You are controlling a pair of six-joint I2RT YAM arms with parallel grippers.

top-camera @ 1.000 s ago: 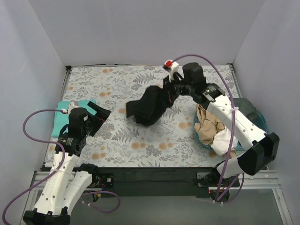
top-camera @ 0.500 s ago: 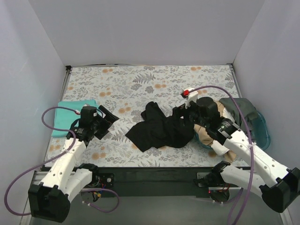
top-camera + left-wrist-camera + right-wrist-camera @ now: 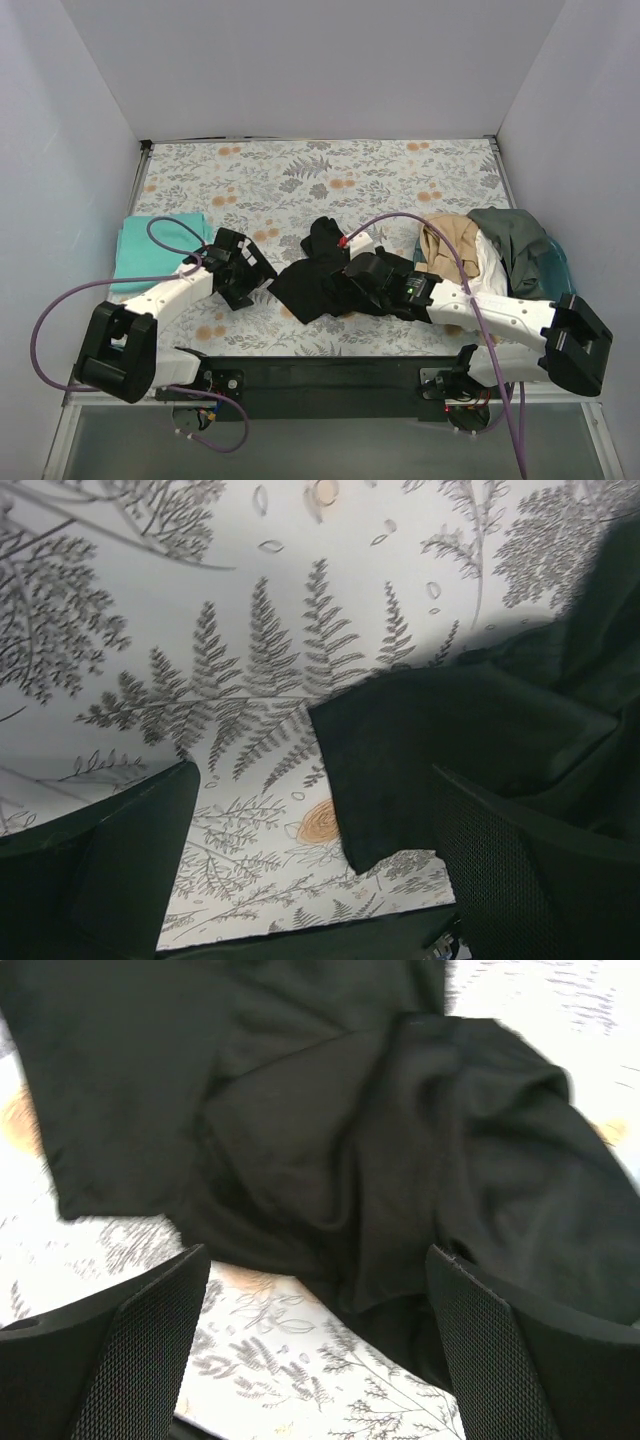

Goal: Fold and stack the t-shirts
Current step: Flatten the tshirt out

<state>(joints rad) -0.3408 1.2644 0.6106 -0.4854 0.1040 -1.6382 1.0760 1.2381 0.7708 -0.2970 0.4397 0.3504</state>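
- Two grippers low over the desk (image 3: 300, 170), left gripper (image 3: 315, 775) and right gripper (image 3: 318, 1250), both spread wide, gripping nothing.
- One black shirt (image 3: 320, 280) crumpled on the desk between them, a corner below the left gripper, bunched folds below the right.
- One teal shirt (image 3: 135, 255) folded flat at the left edge.
- One tan shirt (image 3: 445, 250), one white shirt (image 3: 490, 275), one grey shirt (image 3: 510, 240), heaped in the basket (image 3: 555, 270) at right.

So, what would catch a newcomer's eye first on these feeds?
The crumpled black t-shirt in the middle of the floral table, with the left pincer open at its left corner and the right pincer open over its right half. Next, the basket at the right edge, full of heaped shirts in tan, white and grey, and the teal shirt lying flat at far left.
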